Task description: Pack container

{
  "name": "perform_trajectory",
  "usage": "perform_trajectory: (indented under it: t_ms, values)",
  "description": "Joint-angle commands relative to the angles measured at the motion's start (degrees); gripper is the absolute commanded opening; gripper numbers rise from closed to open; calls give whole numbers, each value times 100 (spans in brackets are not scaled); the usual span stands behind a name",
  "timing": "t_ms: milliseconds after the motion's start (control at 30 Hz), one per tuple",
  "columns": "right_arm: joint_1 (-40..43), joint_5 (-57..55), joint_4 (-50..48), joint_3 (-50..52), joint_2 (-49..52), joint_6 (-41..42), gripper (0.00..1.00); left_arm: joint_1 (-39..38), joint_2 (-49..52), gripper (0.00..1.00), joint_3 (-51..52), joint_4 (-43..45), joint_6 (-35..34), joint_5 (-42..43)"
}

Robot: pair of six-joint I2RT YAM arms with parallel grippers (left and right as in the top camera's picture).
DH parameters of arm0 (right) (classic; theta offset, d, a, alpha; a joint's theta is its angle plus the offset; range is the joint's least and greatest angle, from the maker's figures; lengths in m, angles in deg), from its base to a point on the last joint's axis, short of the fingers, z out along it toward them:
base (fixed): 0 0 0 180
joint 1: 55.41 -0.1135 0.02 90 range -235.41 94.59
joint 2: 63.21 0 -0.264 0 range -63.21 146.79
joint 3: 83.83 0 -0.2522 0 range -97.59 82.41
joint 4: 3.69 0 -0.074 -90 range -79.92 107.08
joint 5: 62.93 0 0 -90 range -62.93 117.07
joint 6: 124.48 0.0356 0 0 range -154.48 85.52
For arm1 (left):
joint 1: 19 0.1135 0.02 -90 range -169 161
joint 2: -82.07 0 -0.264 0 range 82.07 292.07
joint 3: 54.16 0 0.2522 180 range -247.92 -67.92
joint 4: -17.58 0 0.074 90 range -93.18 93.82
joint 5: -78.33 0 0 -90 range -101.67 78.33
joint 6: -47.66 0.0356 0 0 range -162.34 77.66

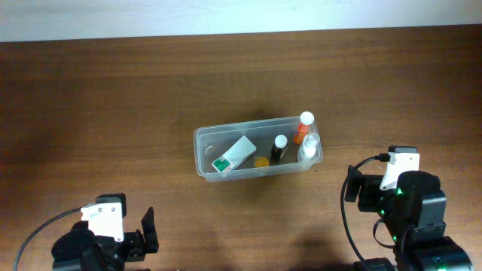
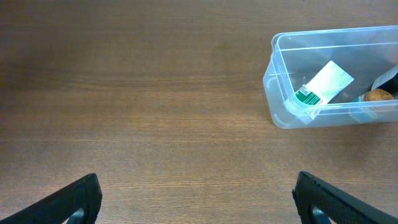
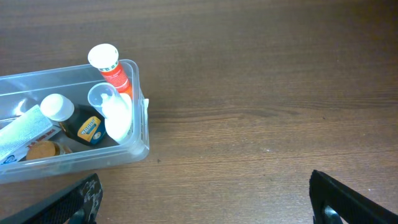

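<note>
The clear plastic container [image 1: 205, 137] stands at the table's middle. Inside it lie a white and green box [image 1: 232, 156], a dark bottle with a white cap [image 1: 279, 148], an orange bottle with a white cap [image 1: 303, 127], a clear white bottle [image 1: 308, 148] and a small brown round thing [image 1: 261, 161]. The container also shows in the left wrist view [image 2: 283, 74] and the right wrist view [image 3: 142, 124]. My left gripper [image 2: 196, 202] is open and empty near the front left. My right gripper [image 3: 205, 199] is open and empty, front right of the container.
The brown wooden table [image 1: 113, 105] stretches around the container. A white wall strip [image 1: 226, 15] runs along the far edge.
</note>
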Motion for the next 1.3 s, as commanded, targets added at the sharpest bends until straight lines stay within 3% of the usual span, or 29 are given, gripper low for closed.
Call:
perform_trajectory:
  t_ms: [0,233,500,833,967,1267]
  values:
    - [-57,-116,0,90,-223,42,98,15,-28,100,42,13,90,59]
    - [-57,-138,-9,385,-1272,22,98,15,-28,100,42,13,90,59]
    - [-57,-136,-763,1845,-3342,22,98,15,-28,100,42,13,90,59]
    - [-57,-153,-4472,3919,-3268,-713,98,15,-28,99,42,13,90,59]
    - [-57,-153,-4673,4513,-3224,-713,98,15,-28,100,42,13,90,59]
    - [-57,-155,-4699,4513,-3163,-713,98,15,-28,99,42,13,90,59]
